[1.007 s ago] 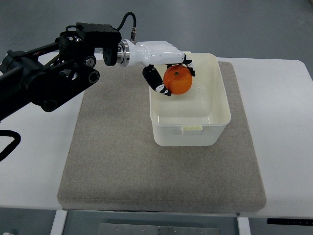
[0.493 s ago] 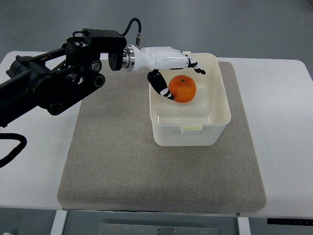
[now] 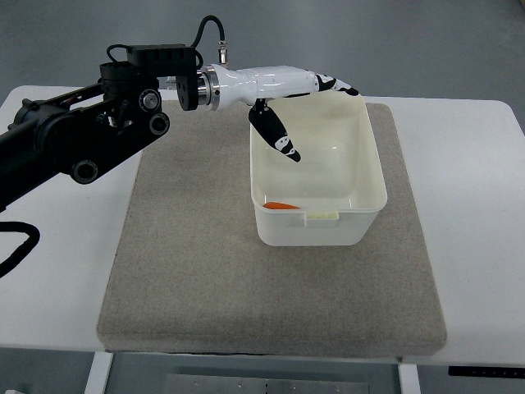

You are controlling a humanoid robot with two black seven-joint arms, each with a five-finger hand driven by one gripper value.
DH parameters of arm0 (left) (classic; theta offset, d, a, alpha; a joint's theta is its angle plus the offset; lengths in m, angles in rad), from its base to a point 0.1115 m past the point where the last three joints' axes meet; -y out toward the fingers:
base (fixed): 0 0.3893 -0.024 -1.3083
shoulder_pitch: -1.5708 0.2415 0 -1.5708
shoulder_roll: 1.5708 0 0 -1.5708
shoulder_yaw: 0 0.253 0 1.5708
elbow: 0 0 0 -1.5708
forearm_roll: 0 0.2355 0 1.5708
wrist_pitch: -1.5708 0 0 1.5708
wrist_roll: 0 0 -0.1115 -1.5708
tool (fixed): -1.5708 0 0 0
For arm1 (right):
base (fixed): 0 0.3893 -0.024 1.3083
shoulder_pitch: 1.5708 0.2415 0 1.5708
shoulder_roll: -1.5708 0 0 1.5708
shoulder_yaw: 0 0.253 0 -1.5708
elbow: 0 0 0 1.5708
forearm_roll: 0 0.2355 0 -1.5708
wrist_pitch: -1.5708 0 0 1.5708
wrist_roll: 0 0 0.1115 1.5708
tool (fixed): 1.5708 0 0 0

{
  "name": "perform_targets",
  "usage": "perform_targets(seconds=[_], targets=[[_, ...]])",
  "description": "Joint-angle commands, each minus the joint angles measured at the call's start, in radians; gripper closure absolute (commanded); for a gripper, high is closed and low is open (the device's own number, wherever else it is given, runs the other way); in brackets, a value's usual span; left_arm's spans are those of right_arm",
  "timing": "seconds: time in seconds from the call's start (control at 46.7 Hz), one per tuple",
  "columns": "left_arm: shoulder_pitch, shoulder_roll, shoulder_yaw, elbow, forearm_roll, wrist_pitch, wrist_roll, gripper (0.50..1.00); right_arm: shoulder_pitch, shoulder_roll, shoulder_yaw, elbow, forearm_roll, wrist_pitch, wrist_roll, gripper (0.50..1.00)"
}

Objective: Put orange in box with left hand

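The orange (image 3: 280, 204) lies inside the translucent white box (image 3: 373, 160), down against its near wall, with only a thin orange sliver showing. My left hand (image 3: 316, 115) hovers over the box's far left corner, its fingers spread open and holding nothing. The white fingers (image 3: 328, 84) stretch along the far rim, while the thumb (image 3: 277, 138) points down into the box. The black left arm (image 3: 82, 135) comes in from the left edge.
The box stands on a grey felt mat (image 3: 189, 271) that covers most of the white table (image 3: 467, 246). The table's front edge runs along the bottom of the view.
The left hand let go of the orange, which dropped into the box and rolled to the near wall. The fingers have spread wide and the hand has lifted slightly.
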Motion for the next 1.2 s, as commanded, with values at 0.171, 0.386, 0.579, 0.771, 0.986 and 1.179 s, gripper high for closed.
perform_targets(seconds=[0.171, 0.386, 0.579, 0.771, 0.986, 1.179], targets=[[0.013, 0.044, -0.035, 0.045, -0.35, 0.088, -0.002, 0.508, 0.0, 0.0, 0.0, 0.0, -0.001, 0.0, 0.0, 0.574], [0.03, 0.076, -0.038, 0.115, -0.625, 0.102, -0.002, 0.508, 0.0, 0.0, 0.0, 0.0, -0.001, 0.0, 0.0, 0.574], [0.082, 0.087, -0.034, 0.201, -0.906, 0.101, -0.003, 0.508, 0.0, 0.0, 0.0, 0.0, 0.001, 0.0, 0.0, 0.574], [0.127, 0.106, -0.028, 0.295, -1.162, 0.084, -0.002, 0.506, 0.0, 0.0, 0.0, 0.0, 0.001, 0.0, 0.0, 0.574], [0.177, 0.116, -0.038, 0.376, -1.291, -0.014, 0.001, 0.506, 0.0, 0.0, 0.0, 0.0, -0.001, 0.0, 0.0, 0.574], [0.23, 0.142, -0.04, 0.387, -1.433, -0.129, 0.061, 0.508, 0.0, 0.0, 0.0, 0.0, -0.001, 0.0, 0.0, 0.574]])
